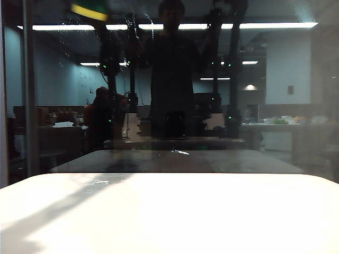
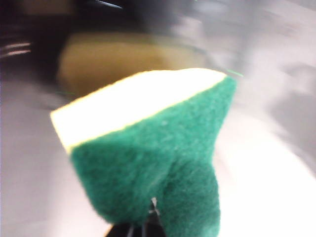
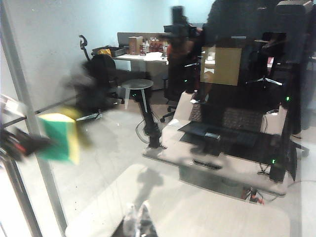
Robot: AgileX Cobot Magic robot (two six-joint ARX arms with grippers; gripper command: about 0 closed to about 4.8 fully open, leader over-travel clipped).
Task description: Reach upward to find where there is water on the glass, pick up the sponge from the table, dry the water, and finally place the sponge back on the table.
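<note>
Sponge [image 2: 148, 148] fills the left wrist view, green scouring face toward the lens, yellow foam edge lit bright above it, and the left gripper [image 2: 140, 228] is clamped on its lower end, fingers pinched tight with just the dark tips showing. From the exterior view that same sponge sits up at about 11 o'clock, a yellow-and-green smear right at the frame's edge, high against the glass [image 1: 58, 106]. The right wrist view catches it too, out at 9 o'clock by the pane's frame.

Water [image 1: 87, 79] shows as faint pale flecks and thin trickles on the pane, below and just right of the sponge. Table [image 1: 169, 217] is bare white, down at 6 o'clock.

Right gripper [image 3: 139, 223]: only a blurred pale shape at 6 o'clock in its own view; I can't tell how its fingers stand, nothing seems held.

So we're in the drying step, I'd judge. Next move calls for pressing flat against the glass and sweeping down through those streaks, keeping the grip firm.
</note>
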